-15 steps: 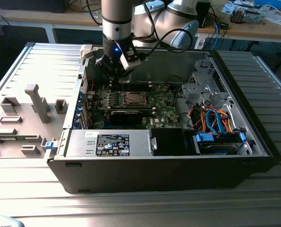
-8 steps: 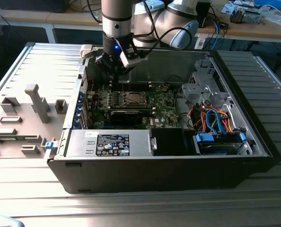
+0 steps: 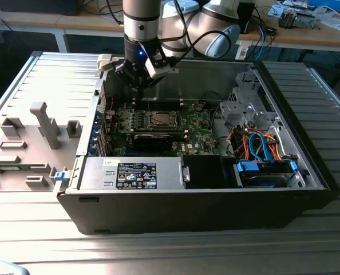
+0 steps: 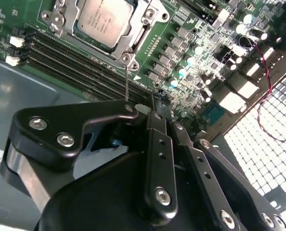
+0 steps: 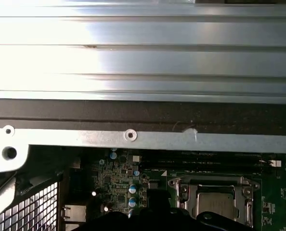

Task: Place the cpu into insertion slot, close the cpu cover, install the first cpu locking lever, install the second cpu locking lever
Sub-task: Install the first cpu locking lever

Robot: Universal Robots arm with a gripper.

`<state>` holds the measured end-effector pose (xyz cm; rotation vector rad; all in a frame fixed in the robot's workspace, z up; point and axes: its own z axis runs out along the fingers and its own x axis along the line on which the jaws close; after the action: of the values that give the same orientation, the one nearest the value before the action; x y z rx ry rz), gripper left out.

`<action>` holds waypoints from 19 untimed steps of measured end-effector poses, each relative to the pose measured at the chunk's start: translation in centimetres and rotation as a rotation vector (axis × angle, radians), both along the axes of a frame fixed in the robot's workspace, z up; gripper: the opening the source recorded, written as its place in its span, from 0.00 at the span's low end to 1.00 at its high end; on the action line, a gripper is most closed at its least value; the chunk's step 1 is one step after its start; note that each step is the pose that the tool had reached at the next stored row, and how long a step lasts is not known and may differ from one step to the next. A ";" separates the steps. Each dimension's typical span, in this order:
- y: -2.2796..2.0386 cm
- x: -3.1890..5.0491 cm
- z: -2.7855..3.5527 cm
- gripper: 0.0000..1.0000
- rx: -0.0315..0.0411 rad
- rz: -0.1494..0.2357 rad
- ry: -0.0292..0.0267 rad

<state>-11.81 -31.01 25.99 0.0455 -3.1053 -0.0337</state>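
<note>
The cpu (image 4: pixel 104 19) lies flat in the insertion slot (image 3: pixel 161 119) on the green board, its dull silver top showing. The silvery cpu cover (image 4: pixel 142 30) lies down around it as a frame. A thin wire locking lever (image 4: pixel 126 79) stands up from the socket's corner, and its upper end runs behind my gripper's black linkage; I cannot tell if they touch. My gripper (image 4: pixel 158 98) hangs above the board beside the socket with its fingers shut together and nothing visible between them. In the exterior view, the gripper (image 3: pixel 138 86) is over the board's rear, toward that view's left. The socket (image 5: pixel 215 199) sits below the case wall.
The open computer case (image 3: pixel 307 172) lies on a ribbed metal table. A labelled power-supply box (image 3: pixel 138 175) and a blue drive bay (image 3: pixel 264 172) line its front. Orange and blue cables (image 3: pixel 256 143) lie on the exterior view's right. Long black memory slots (image 4: pixel 75 62) run beside the socket.
</note>
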 end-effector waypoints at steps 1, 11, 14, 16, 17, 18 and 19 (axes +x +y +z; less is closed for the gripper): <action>0.06 0.00 0.06 0.11 -0.0001 0.000 0.0000; 0.47 0.00 0.41 0.11 0.0000 0.001 0.0000; 0.47 0.10 0.43 0.11 -0.0003 0.001 0.0003; 0.47 0.30 0.42 0.11 -0.0001 0.001 -0.0001; 0.48 0.48 0.42 0.11 -0.0002 0.001 0.0000; 0.48 0.61 0.42 0.11 -0.0004 0.001 0.0000; 0.47 0.72 0.42 0.11 -0.0008 0.001 0.0000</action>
<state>-11.08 -30.54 26.41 0.0465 -3.1053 -0.0325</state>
